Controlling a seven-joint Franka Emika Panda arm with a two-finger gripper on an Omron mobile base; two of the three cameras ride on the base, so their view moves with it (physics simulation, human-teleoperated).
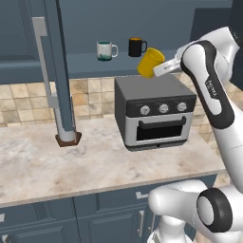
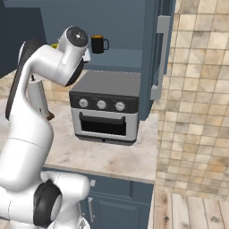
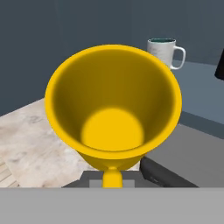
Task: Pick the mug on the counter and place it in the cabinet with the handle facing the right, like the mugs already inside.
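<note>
The yellow mug point(image 1: 151, 62) hangs tilted in the air above the toaster oven, just right of the shelf's two mugs. My gripper point(image 1: 163, 68) is shut on it from the right side. In the hand view I look straight into the mug's point(image 3: 113, 105) open mouth, and its handle point(image 3: 112, 177) points toward the bottom of that view. A sliver of the mug point(image 2: 54, 45) peeks out behind my arm in the right base view. The cabinet point(image 1: 85, 64) stands open, its shelf level with the mug. The counter point(image 1: 71, 156) lies below.
A white mug with teal marking point(image 1: 105, 50) point(image 3: 164, 52) and a black mug point(image 1: 136, 46) point(image 2: 99, 44) stand on the shelf, handles to the right. A grey toaster oven point(image 1: 154, 111) sits under the mug. The open cabinet door point(image 1: 57, 71) hangs at left.
</note>
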